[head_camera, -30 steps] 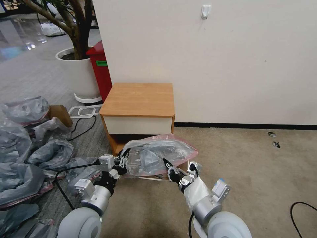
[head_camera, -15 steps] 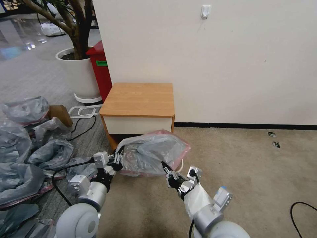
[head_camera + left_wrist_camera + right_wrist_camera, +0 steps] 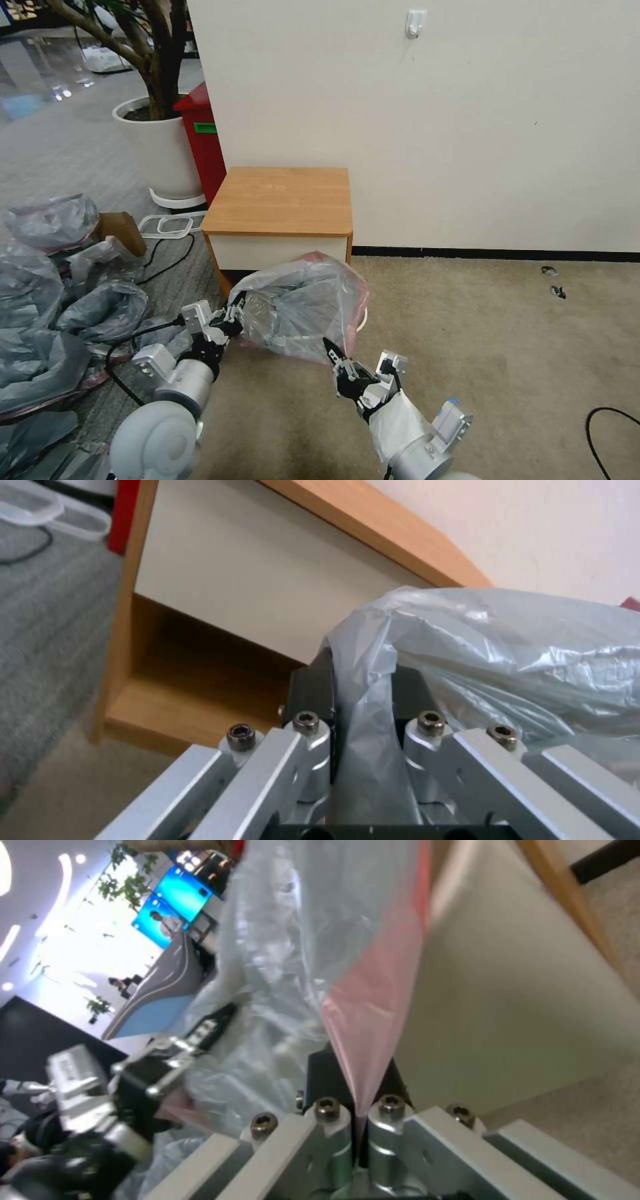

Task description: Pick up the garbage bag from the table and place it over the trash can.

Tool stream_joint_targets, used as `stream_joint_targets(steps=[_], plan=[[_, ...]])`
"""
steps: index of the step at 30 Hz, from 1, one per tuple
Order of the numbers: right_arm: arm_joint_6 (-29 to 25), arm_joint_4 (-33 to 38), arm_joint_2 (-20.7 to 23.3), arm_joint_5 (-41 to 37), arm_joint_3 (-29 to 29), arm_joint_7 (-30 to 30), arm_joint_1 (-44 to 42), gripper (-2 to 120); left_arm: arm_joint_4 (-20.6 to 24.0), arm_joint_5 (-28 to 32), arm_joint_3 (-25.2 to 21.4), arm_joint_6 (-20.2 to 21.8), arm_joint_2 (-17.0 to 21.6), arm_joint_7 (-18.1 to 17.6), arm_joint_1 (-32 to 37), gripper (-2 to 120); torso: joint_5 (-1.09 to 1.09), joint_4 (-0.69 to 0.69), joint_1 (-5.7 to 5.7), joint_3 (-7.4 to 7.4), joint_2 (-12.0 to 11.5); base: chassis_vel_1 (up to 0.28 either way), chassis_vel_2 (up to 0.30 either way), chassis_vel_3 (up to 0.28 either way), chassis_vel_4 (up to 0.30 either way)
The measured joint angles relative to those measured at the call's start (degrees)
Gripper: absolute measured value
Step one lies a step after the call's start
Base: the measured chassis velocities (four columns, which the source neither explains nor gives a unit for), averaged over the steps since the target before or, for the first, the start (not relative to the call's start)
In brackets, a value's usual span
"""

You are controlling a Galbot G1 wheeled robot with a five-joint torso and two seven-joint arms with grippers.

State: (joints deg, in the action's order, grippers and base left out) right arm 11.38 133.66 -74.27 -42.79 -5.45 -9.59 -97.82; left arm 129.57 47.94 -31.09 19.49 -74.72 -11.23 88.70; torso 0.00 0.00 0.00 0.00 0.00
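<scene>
Right gripper (image 3: 331,348): closed on the pink-banded edge of the thin translucent grey plastic garbage bag (image 3: 300,313). The right wrist view confirms it, with the pink film drawn down to a point between the shut black pads (image 3: 319,1080).

Left gripper (image 3: 233,313): closed on the opposite edge of the same bag; the left wrist view shows a twisted fold of grey film running down between its pads (image 3: 313,680).

Bag: off the table, held in the air between the two grippers, billowing above and beyond them. The pick-up stage is judged complete.

Trash can: a pale curved rim (image 3: 362,320) shows just beyond the bag, past the right gripper. It is probably the small beige plastic trash can, but the bag screens part of it and this cannot be confirmed. Whether the bag mouth sits over any part of that rim cannot be told.

Table: the small boxy nightstand of orange-brown wood with a cream drawer front (image 3: 280,200) stands directly behind the bag, beyond both grippers.

Outstanding: spreading the mouth, lowering it around the rim, release. Placement is judged not yet done.
</scene>
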Motion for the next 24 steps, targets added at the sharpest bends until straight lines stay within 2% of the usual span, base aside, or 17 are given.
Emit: stream_joint_targets(steps=[13, 24], plan=[[-2.6, -4.0, 0.0, 2.6, -2.3, 0.6, 1.0, 0, 2.7, 7.4, -1.3, 2.5, -0.3, -1.5, 0.9, 9, 0.01, 0.00, 0.00, 0.00, 0.0, 0.000, 0.000, 0.000, 0.000], [-5.9, -7.3, 0.0, 14.5, -3.0, 0.7, 1.6, 0, 3.7, 9.4, -0.8, 3.4, -1.3, -1.9, 1.3, 9, 0.01, 0.00, 0.00, 0.00, 0.0, 0.000, 0.000, 0.000, 0.000]])
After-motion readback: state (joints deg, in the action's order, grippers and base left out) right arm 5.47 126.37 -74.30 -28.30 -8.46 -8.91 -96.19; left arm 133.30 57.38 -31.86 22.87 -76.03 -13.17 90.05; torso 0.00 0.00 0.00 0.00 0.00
